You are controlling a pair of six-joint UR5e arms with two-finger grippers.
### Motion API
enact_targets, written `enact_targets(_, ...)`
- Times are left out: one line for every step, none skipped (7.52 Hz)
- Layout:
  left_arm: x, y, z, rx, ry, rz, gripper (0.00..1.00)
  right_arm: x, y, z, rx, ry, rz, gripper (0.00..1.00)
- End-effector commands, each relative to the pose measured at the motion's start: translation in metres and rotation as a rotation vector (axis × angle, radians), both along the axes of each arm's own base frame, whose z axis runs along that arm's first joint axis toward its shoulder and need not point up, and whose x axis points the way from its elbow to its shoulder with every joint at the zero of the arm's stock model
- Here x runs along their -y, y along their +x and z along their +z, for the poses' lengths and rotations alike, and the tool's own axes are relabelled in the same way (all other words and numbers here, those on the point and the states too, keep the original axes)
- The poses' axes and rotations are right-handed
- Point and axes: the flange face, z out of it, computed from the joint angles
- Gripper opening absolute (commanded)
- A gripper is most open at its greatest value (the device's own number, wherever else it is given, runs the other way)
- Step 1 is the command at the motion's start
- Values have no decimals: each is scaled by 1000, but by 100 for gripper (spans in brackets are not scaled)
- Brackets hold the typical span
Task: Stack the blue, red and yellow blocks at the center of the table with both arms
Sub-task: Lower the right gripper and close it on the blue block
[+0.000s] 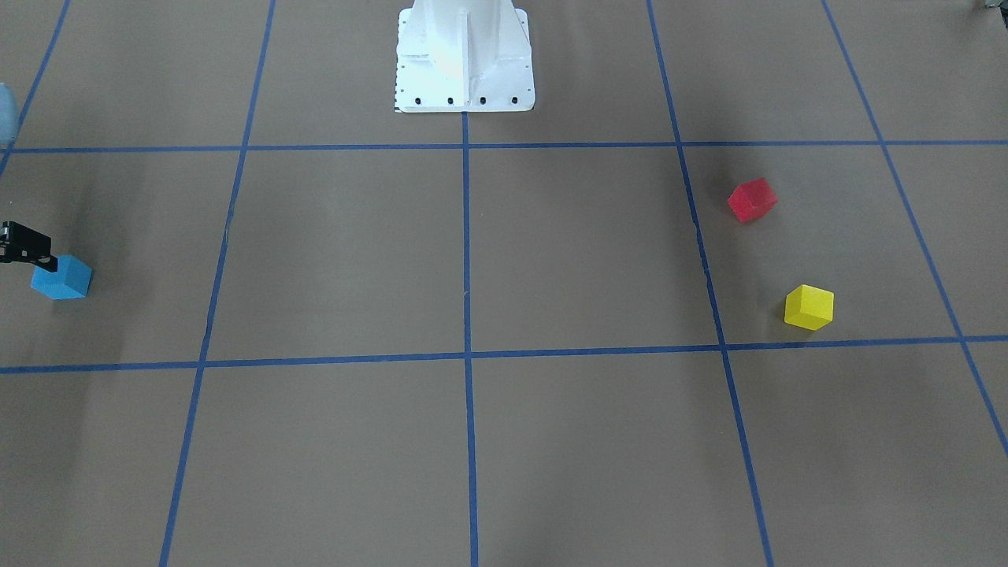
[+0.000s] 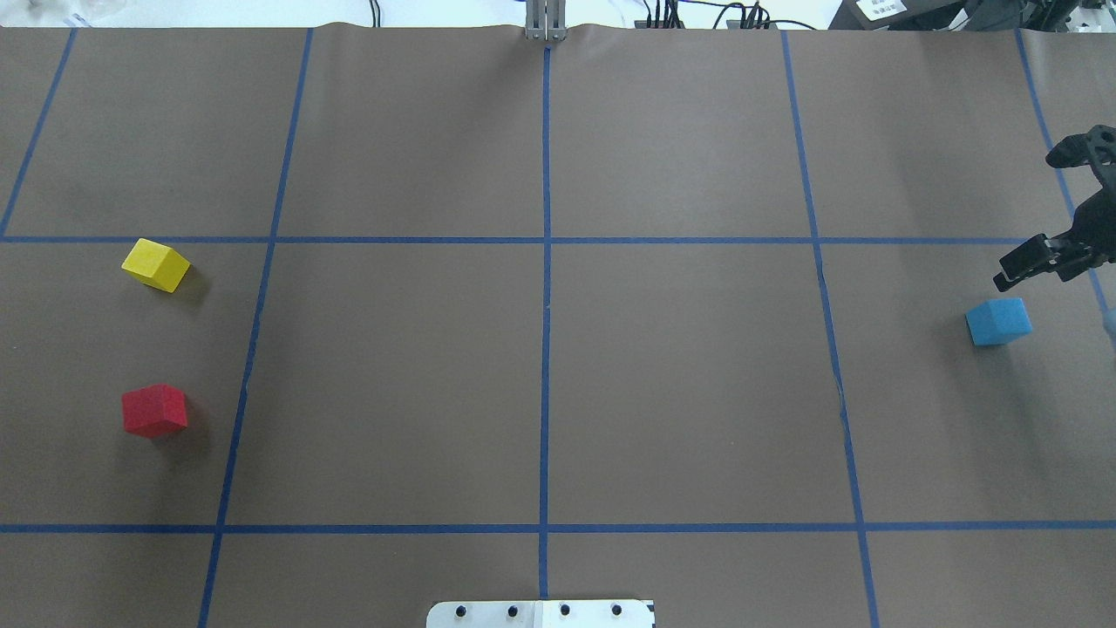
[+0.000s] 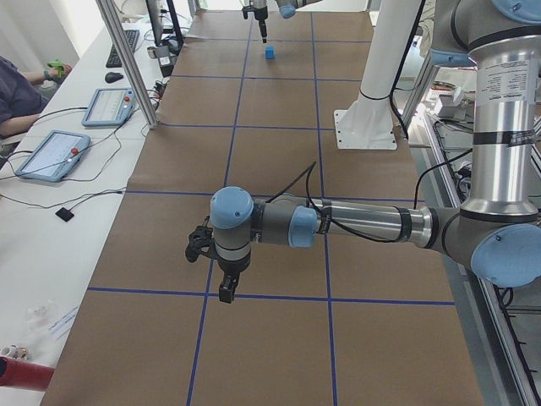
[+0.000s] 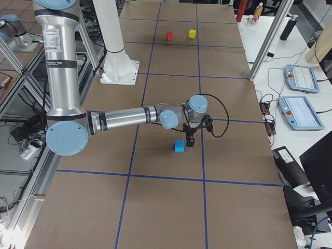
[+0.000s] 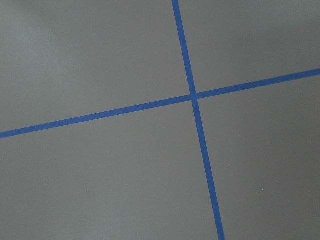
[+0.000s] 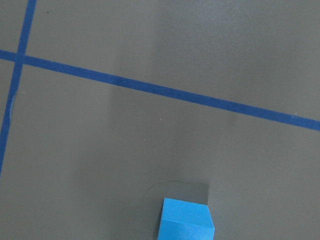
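Observation:
The blue block (image 2: pixel 998 321) lies at the table's right end; it also shows in the front view (image 1: pixel 61 277) and at the bottom edge of the right wrist view (image 6: pixel 186 220). My right gripper (image 2: pixel 1029 218) is open and empty, just beyond the block and not around it. One of its fingers (image 1: pixel 27 244) shows at the front view's left edge. The red block (image 2: pixel 154 410) and the yellow block (image 2: pixel 156 264) lie apart at the left end. My left gripper (image 3: pixel 221 275) shows only in the exterior left view, so I cannot tell its state.
Blue tape lines (image 2: pixel 546 349) divide the brown table into squares. The white post stands at the middle of the robot's edge. A side table with tablets (image 3: pixel 51 155) and an aluminium post (image 3: pixel 127 68) runs along the far edge.

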Motion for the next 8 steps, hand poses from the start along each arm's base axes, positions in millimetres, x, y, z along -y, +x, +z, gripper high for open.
enact_targets(1,0,-1,0,2,0,100,-5,-10,21,-18,-45,-13,100)
enact_targets(1,1,-1,0,3,0,100,-3,-17,16,-12,-38,-25,100)
enact_targets(2,0,-2,3,4,0,100,-4,-21,15,-8,-39,-32,100)
enact_targets(2,1,-2,2,4,0,100,-4,-24,14,-7,-38,-38,100)
enact_targets(2,1,-2,2,4,0,100,-6,-30,17,-17,-40,-49,100)
enact_targets(2,1,-2,2,4,0,100,-7,-33,25,-23,-53,-56,100)
enact_targets(2,1,-2,2,4,0,100,-10,-39,27,-25,-55,-69,100)
enact_targets(2,1,-2,2,4,0,100,-11,-43,33,-32,-66,-76,100)
